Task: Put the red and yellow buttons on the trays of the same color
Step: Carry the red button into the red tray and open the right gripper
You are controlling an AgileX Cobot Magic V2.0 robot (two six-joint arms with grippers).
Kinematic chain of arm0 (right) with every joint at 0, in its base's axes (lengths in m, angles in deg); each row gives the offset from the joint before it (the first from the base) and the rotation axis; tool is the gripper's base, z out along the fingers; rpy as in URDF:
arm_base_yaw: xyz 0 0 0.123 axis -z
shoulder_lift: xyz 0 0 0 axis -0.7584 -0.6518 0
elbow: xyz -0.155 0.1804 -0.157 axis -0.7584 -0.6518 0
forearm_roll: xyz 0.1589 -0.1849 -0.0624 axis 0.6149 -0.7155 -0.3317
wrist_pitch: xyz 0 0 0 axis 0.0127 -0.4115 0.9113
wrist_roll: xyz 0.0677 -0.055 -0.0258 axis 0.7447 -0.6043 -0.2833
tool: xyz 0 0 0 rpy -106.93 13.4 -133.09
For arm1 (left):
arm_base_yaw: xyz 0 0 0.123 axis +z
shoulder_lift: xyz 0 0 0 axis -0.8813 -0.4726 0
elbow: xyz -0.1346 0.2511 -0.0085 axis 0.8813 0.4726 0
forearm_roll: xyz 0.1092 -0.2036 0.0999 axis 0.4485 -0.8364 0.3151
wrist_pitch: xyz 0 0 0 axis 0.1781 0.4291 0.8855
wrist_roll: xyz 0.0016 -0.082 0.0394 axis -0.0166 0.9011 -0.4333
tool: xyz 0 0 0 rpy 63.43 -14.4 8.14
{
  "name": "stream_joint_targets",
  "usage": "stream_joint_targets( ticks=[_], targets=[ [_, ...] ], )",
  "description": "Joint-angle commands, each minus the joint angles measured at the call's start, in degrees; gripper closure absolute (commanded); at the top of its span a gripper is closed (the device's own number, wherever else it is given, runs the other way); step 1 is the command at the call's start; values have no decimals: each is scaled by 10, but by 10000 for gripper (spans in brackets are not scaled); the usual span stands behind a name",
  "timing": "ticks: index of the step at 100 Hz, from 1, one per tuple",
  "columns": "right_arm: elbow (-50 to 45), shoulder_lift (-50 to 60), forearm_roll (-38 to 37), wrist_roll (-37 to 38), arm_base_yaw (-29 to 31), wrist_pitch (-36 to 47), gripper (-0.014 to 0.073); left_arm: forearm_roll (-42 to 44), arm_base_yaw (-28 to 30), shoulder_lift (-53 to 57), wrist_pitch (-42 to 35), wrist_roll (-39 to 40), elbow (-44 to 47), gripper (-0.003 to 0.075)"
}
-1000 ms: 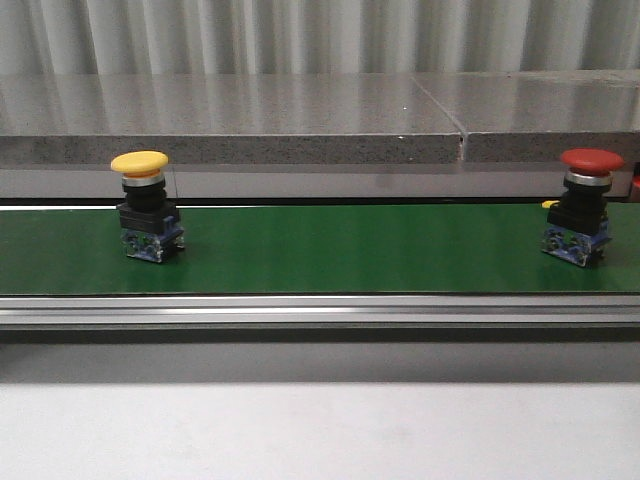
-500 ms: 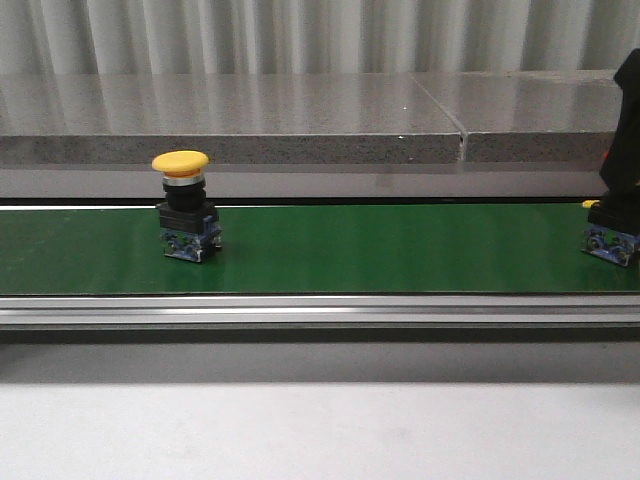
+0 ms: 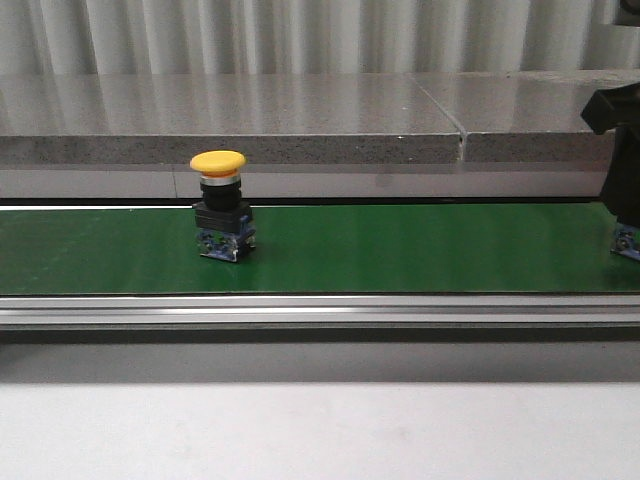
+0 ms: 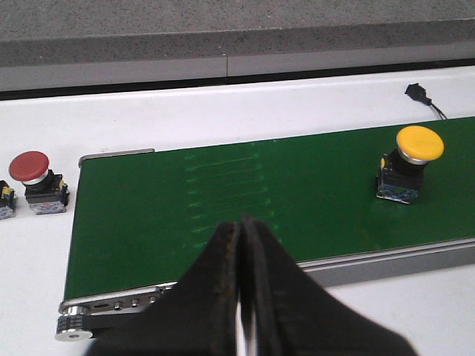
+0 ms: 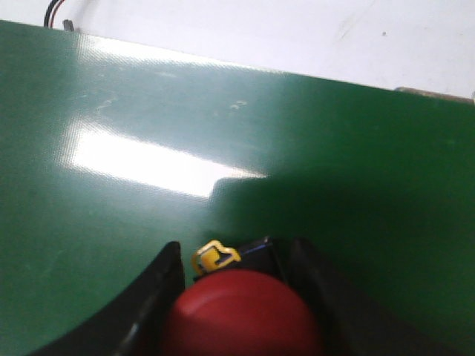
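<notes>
- Green conveyor belt (image 3: 400, 250) running across the front view, serving as the landmark here.
- Yellow button (image 3: 220, 218) standing upright on the belt, left of its middle, mushroom cap on top, black body and blue base below; also seen from the left wrist view (image 4: 410, 162) toward the right of the frame.
- Red button (image 5: 241, 311) on the belt between the fingers of the right gripper (image 5: 237, 297), cap cut off by the lower frame edge; a small yellow clip visible just behind the cap.
- In the front view, only a sliver of that button's blue base (image 3: 628, 243) showing at the belt's far right end, the rest hidden behind the black right gripper (image 3: 622, 150).
- Right gripper fingers flanking the red cap closely; contact with it impossible to judge.
- Left gripper (image 4: 241, 297) poised over the near edge of the belt, fingers pressed together, holding nothing.
- Second red button (image 4: 37, 182) off the belt, on the white table (image 4: 223, 111) just beyond the belt's end, beside another part cut off by the frame edge.
- No trays discernible in any view.
</notes>
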Motion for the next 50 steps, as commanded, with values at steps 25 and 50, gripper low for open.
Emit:
stream_joint_targets(
  ticks=[25, 50],
  targets=[
    [132, 16, 2, -4, 78, -100, 510, -10, -5, -1, -42, -1, -15, 740],
    [210, 12, 2, 47, 209, -83, 510, -10, -5, -1, -42, -1, -15, 740]
  ],
)
